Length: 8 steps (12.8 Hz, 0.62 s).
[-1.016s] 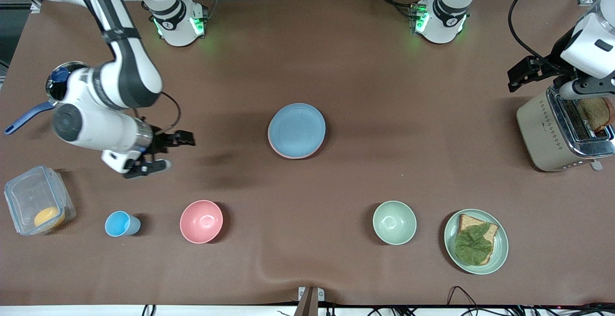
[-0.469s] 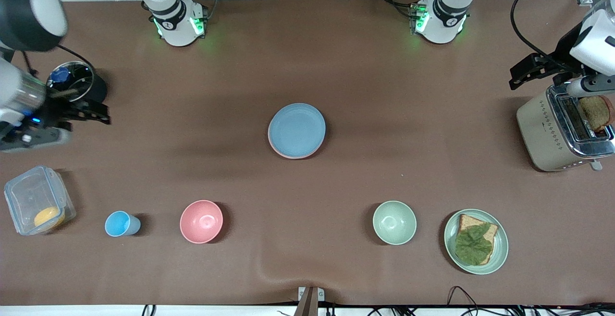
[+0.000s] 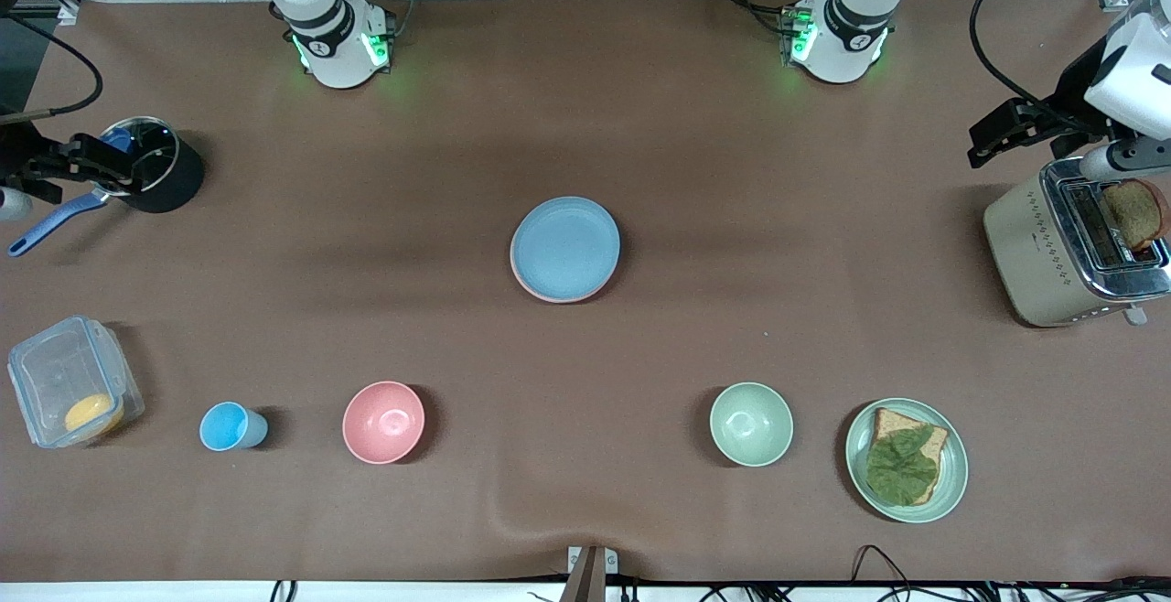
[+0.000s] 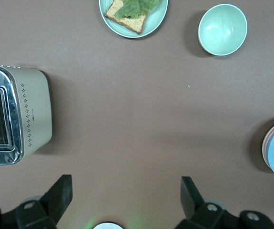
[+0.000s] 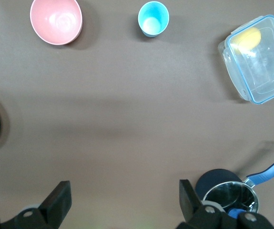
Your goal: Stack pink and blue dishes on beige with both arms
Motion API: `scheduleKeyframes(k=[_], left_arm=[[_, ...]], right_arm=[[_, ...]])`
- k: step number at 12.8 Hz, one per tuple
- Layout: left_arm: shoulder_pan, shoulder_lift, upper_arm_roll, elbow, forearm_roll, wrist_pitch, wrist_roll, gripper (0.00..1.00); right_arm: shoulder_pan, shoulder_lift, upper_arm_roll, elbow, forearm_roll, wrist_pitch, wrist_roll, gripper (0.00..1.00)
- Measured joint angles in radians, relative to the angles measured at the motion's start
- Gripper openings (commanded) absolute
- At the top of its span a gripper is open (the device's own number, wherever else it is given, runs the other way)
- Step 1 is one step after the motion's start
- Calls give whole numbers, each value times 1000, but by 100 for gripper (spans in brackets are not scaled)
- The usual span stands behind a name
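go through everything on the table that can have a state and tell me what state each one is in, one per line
Blue plate: top of the stack, on the pink plate.
Left end effector: open, empty, over the toaster.
Right end effector: open, empty, over the black pot.
Toaster: bread slice up in one slot.
Pink bowl: upright, empty.
Green bowl: upright, empty.
Blue cup: upright, empty.
Green plate: holds bread with lettuce.
Clear box: yellow item inside.
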Motion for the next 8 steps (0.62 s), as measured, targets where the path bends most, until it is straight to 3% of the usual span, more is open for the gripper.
scheduleKeyframes(k=[8], left_arm=[[-1, 0, 0, 16, 0, -4, -2, 100]], right_arm=[[2, -1, 4, 0, 0, 3, 25, 100]])
